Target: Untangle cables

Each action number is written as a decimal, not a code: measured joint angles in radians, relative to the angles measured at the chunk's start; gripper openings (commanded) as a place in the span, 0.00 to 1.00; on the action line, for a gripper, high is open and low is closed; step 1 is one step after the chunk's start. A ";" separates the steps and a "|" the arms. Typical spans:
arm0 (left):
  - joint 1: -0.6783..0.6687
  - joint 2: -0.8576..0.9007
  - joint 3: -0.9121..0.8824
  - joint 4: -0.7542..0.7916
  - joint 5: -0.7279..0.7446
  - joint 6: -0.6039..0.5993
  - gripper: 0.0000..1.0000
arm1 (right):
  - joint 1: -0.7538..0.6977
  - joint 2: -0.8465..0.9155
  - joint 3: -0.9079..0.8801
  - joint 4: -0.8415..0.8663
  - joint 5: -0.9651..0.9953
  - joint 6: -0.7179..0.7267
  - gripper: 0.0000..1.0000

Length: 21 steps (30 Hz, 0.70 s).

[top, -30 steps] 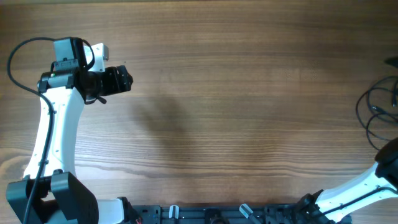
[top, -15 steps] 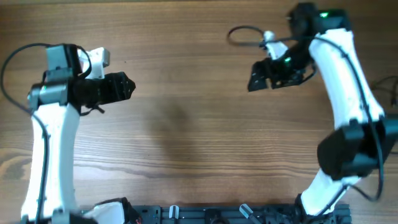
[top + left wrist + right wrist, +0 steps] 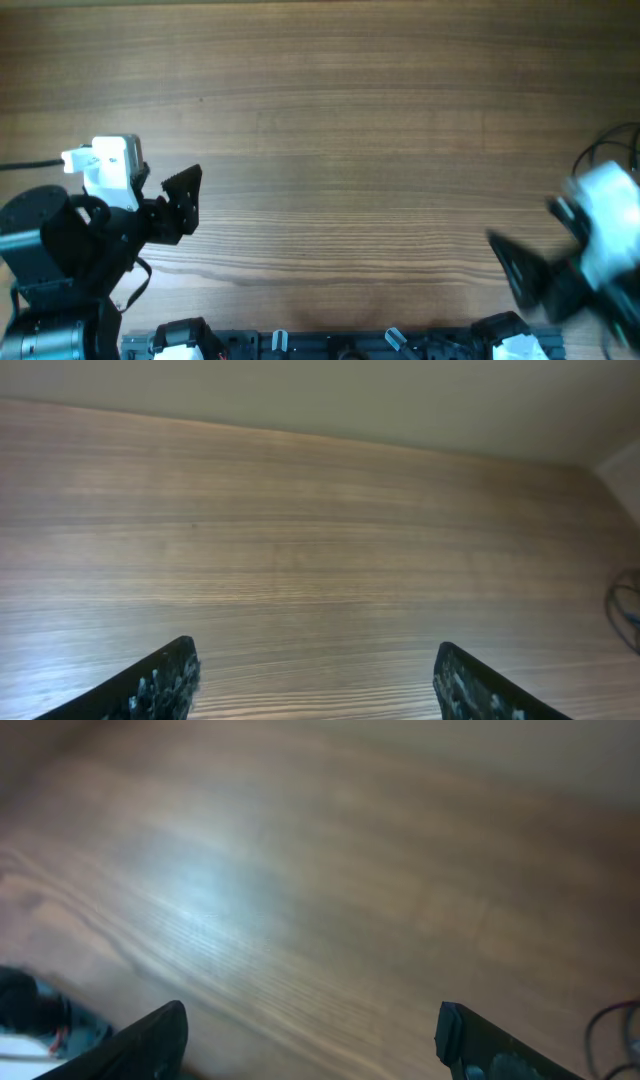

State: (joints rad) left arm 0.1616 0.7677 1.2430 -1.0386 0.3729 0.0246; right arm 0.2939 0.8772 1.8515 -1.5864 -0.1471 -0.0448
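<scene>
The cables are thin black loops at the table's far right edge, partly hidden behind my right arm. A bit of them shows at the right edge of the left wrist view and at the bottom right of the right wrist view. My left gripper is open and empty near the front left, far from the cables; its fingers are spread over bare wood. My right gripper is blurred, open and empty near the front right, a little left of and in front of the cables; its fingers are wide apart.
The wooden table fills the overhead view. A black rail with the arm bases runs along the front edge. The left arm's own thick black cable trails off to the left.
Both arms have pulled back toward the front edge. The left gripper went from upper left to lower left. The right arm swung from the upper right down to the lower right and is motion-blurred.
</scene>
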 measured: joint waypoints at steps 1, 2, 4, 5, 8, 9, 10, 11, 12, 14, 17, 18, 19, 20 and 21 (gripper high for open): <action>0.000 -0.006 0.000 -0.003 -0.012 0.000 0.79 | 0.000 -0.061 0.001 0.001 0.007 0.000 0.83; 0.000 -0.011 0.000 -0.010 -0.030 0.000 0.79 | 0.000 -0.157 0.002 0.000 0.025 0.003 0.90; 0.000 -0.011 0.000 -0.014 -0.043 0.000 0.80 | 0.000 -0.254 0.007 -0.006 0.043 0.019 1.00; 0.000 -0.011 0.000 -0.017 -0.054 0.000 0.81 | 0.000 -0.352 0.010 -0.018 0.063 0.027 1.00; 0.000 -0.011 0.000 -0.019 -0.062 0.000 0.82 | 0.000 -0.473 0.004 -0.027 0.070 0.137 1.00; 0.000 -0.011 0.000 -0.021 -0.062 0.000 0.82 | 0.000 -0.489 0.004 -0.026 0.072 0.160 1.00; 0.000 -0.011 0.000 -0.021 -0.062 0.000 0.82 | -0.005 -0.497 -0.002 -0.025 0.085 0.161 1.00; 0.000 -0.011 0.000 -0.022 -0.062 0.000 0.82 | -0.016 -0.505 -0.007 -0.026 0.105 0.148 1.00; 0.000 -0.011 0.000 -0.023 -0.062 0.000 0.82 | -0.041 -0.520 -0.012 -0.025 0.122 0.122 1.00; 0.000 -0.011 0.000 -0.025 -0.062 0.000 0.82 | -0.102 -0.567 -0.012 -0.025 0.140 0.056 1.00; 0.000 -0.011 0.000 -0.024 -0.062 0.000 0.82 | -0.177 -0.629 -0.009 -0.024 0.139 -0.031 0.96; 0.000 -0.011 0.000 -0.024 -0.061 0.000 0.82 | -0.202 -0.646 -0.009 -0.025 0.137 -0.059 1.00; 0.000 -0.011 0.000 -0.024 -0.062 0.000 0.82 | -0.222 -0.656 -0.009 -0.022 0.137 -0.068 1.00; 0.000 -0.011 0.000 -0.024 -0.062 0.000 0.82 | -0.254 -0.675 -0.010 -0.022 0.135 -0.086 1.00; 0.000 -0.011 0.000 -0.024 -0.061 0.000 0.82 | -0.271 -0.688 -0.010 -0.021 0.134 -0.089 1.00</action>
State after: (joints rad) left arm 0.1616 0.7570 1.2430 -1.0630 0.3115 0.0250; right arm 0.0227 0.1890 1.8416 -1.6077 -0.0132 -0.1341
